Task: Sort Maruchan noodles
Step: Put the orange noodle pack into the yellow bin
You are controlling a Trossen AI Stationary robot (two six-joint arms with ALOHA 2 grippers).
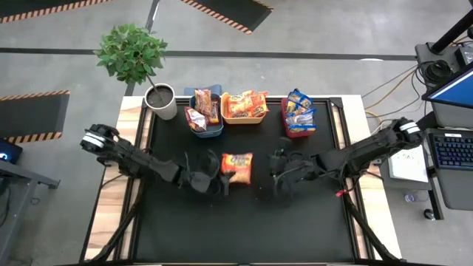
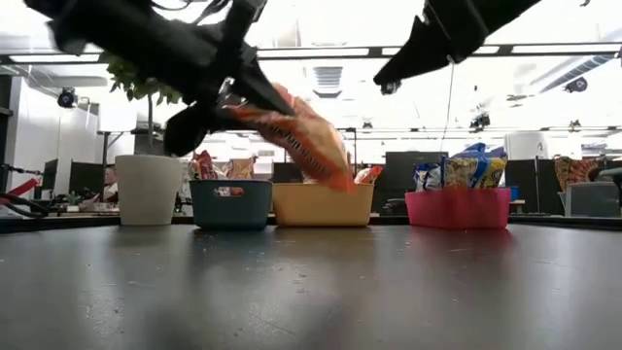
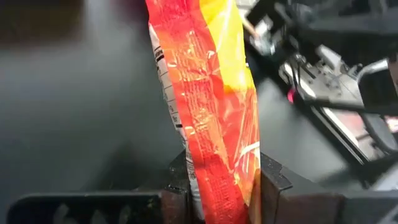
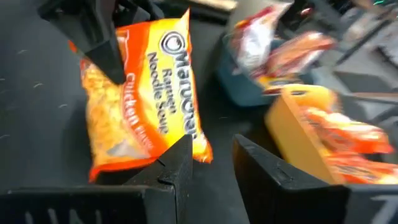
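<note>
An orange Maruchan noodle packet (image 1: 237,168) hangs above the middle of the black table, with my left gripper (image 1: 219,179) shut on it from the left. The low view shows the packet (image 2: 301,141) well clear of the tabletop. My right gripper (image 1: 278,176) stands open just to the packet's right, raised, with nothing between its fingers (image 4: 180,171). More packets fill three bins along the far edge: dark red ones in the blue bin (image 1: 207,131), orange ones in the yellow bin (image 1: 244,118), blue ones in the red bin (image 1: 297,133). My left gripper pinches the orange packet between its two fingers (image 3: 273,190) at the edge nearest the table's left side (image 3: 217,180). The fingers come nearly level from the left. The packet is lifted clear and slants down away from the fingers to its free end (image 2: 335,175).
A white pot (image 1: 161,102) with a green plant stands at the table's far left corner, beside the blue bin. Bare black tabletop (image 1: 244,222) stretches toward the near edge. A laptop (image 1: 452,148) and cables sit on a stand off the right side.
</note>
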